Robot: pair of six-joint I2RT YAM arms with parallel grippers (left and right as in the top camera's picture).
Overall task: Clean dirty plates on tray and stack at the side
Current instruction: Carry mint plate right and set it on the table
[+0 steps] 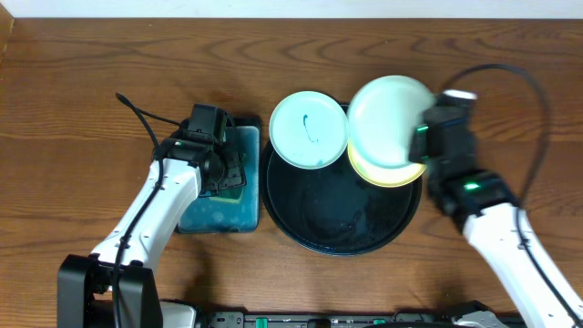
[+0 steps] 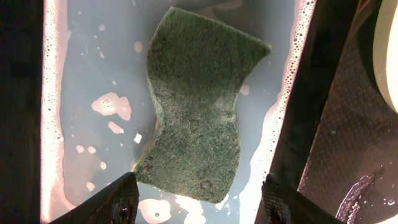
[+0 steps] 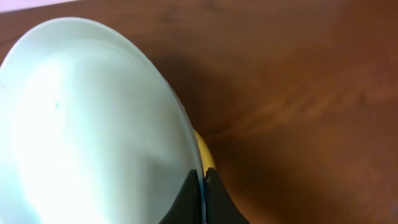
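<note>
Tray [image 1: 337, 219]: round, glossy black, raised rim; sits mid-table [image 1: 82, 64] on dark wood. Wet sheen on its floor.
Smeared plate [image 1: 308, 129]: pale mint, small dark teal smear near its middle. Lies flat across the tray's far-left rim, partly off the tray.
Held plate [image 1: 383, 117]: pale mint, upper face looks clean in the right wrist view [image 3: 93, 124]. Tilted, above the tray's far-right rim, overlapping the yellow plate.
Yellow plate [image 1: 390, 177]: only a crescent shows under the held plate, at the tray's far-right edge. Right wrist view gives a thin yellow sliver [image 3: 205, 155] just behind the mint rim.
Right gripper [image 3: 202, 183]: fingers pinched together on the held plate's rim, at the plate's right side in the overhead view [image 1: 424, 137].
Left gripper [image 2: 199, 180]: hangs over the basin, fingers spread wide, nothing between them.
Basin [image 1: 211, 220]: black, rectangular, blue-green water; just beside the tray's left edge.
Sponge [image 2: 196, 106]: green, waisted outline, lying in pale foamy water ahead of the left fingertips [image 2: 127, 196]. Contact with the tips cannot be told.
</note>
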